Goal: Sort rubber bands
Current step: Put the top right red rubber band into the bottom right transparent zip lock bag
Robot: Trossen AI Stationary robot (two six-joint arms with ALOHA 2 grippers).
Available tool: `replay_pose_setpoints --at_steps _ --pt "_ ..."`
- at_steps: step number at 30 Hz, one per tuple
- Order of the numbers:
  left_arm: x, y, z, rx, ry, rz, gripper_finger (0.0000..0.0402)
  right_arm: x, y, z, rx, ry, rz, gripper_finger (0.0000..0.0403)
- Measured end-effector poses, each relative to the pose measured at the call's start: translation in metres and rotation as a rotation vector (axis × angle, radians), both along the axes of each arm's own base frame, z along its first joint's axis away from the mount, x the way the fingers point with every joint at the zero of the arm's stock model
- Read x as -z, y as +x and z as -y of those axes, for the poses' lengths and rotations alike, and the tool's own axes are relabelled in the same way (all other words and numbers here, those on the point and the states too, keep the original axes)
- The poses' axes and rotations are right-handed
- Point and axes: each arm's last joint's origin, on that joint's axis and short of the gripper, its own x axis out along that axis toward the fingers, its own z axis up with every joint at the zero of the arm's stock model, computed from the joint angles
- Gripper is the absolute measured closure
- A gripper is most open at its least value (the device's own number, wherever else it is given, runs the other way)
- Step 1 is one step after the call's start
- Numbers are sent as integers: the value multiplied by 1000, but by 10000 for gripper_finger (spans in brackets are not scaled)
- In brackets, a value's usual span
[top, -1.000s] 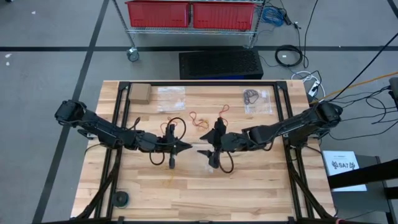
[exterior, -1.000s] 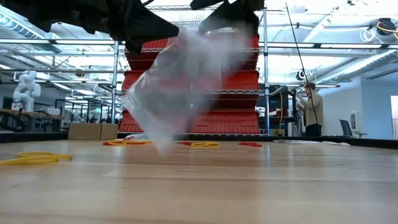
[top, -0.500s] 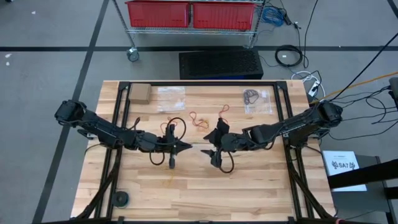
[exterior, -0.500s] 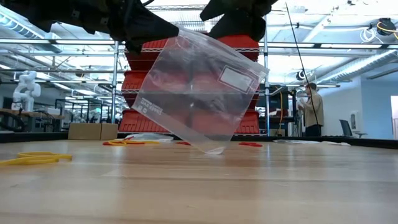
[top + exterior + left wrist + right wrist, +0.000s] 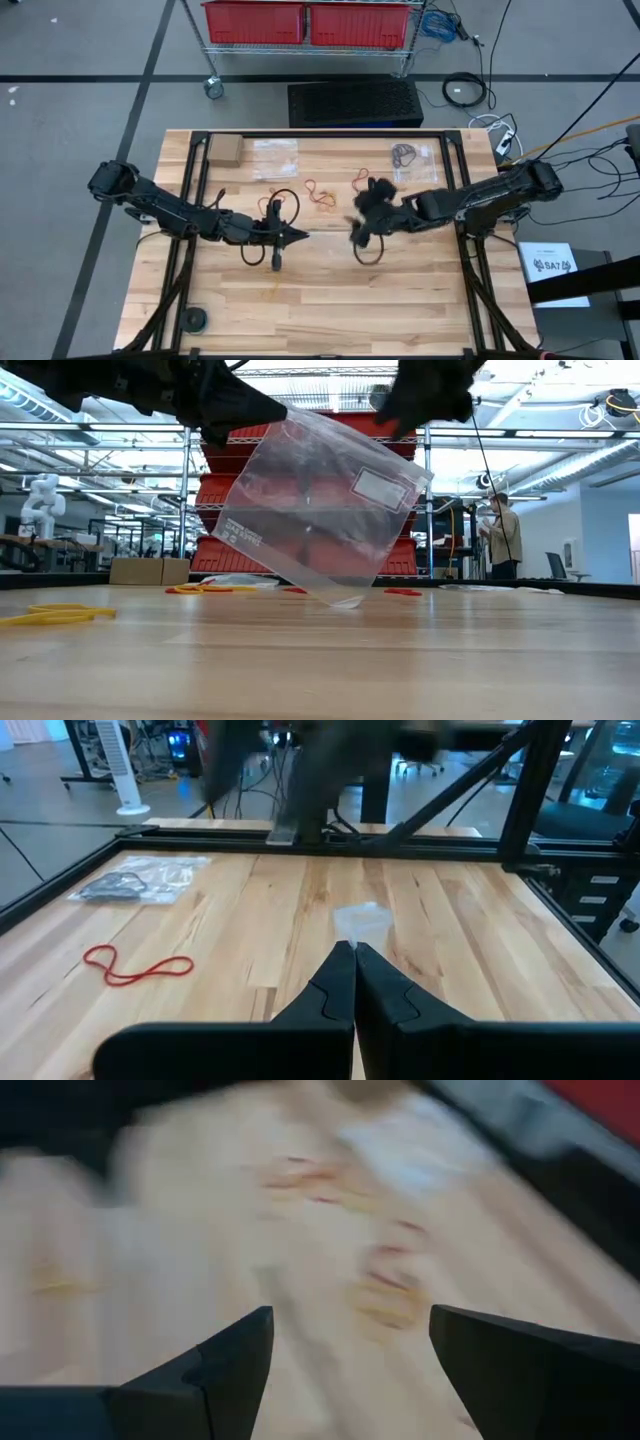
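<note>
While red-orange rubber bands (image 5: 319,193) lie loose on the bench (image 5: 320,300) near its middle toward the far edge, with one red loop (image 5: 135,967) plain in the left wrist view and tan-yellow ones (image 5: 55,615) flat at the near left of the low view, none of them sits in the bag that is held up. That clear plastic bag (image 5: 320,510) hangs tilted from the left tool (image 5: 300,235), its lower corner touching the wood, and it looks empty. The left tool's fingers are pressed together on the bag's top edge. Two more clear bags lie flat at the far side: one (image 5: 275,157) whose contents cannot be made out, and one (image 5: 413,160) holding a dark tangle of bands. A small cardboard box (image 5: 225,150) sits at the far left corner. The right tool (image 5: 365,228) is off the bag, its fingers spread wide with nothing between them; it is blurred, and its wrist view is smeared too, so the coloured patches there cannot be told apart
</note>
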Motion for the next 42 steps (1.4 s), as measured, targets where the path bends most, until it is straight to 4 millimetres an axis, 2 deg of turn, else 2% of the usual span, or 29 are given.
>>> replay_pose_setpoints --at_steps 4,7,10,14,22,29,36,39,42 --pt "3 -2 0 1 13 -40 402 11 -13 32 195 -8 -154 142" --pt "0 -5 -1 1 14 -44 402 33 -13 58 248 14 -264 142" --pt "-7 -8 -2 1 8 -21 402 59 -11 84 213 33 -353 142" --pt "-12 -12 -4 1 9 -20 402 87 -9 118 97 95 -367 142" --pt "-11 -14 -4 1 16 -46 402 114 -8 171 23 85 -402 142" --pt "-9 -15 -4 1 21 -60 402 147 0 185 -4 182 -437 142" --pt "-9 -15 -4 1 22 -65 402 161 11 184 7 240 -444 145" --pt "-9 -15 -4 1 22 -66 402 162 14 181 -2 254 -434 171" --pt "-9 -15 -4 1 22 -66 402 163 15 176 -10 259 -435 230"
